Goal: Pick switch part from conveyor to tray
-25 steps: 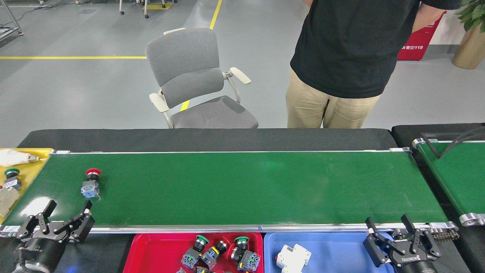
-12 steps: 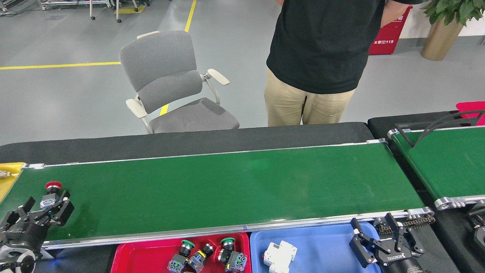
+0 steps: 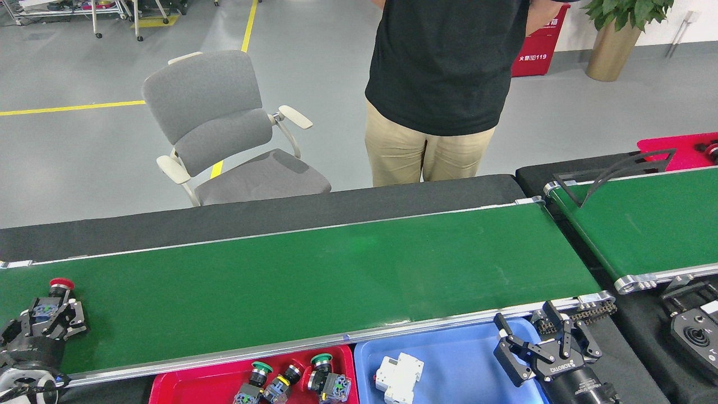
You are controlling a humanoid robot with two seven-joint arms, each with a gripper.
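A switch part [image 3: 51,296] with a red button cap and a blue-grey body stands at the far left of the long green conveyor [image 3: 314,280]. My left gripper [image 3: 46,317] reaches onto the belt from the lower left, its fingers pressed against both sides of the part's body. The part still rests on the belt. A red tray [image 3: 190,387] below the near rail holds three switch parts, two of them green-capped. My right gripper [image 3: 524,325] hangs open and empty over the right end of the blue tray [image 3: 460,359].
A white breaker part [image 3: 398,376] lies in the blue tray. A second green belt [image 3: 645,224] runs at the right, with a black controller [image 3: 695,331] below it. A person [image 3: 443,84] stands behind the conveyor beside a grey chair [image 3: 224,129].
My left gripper moved from off the near rail up onto the belt and closed around the red-capped switch part. The head view swung right, shifting the whole scene left. The right gripper stayed open.
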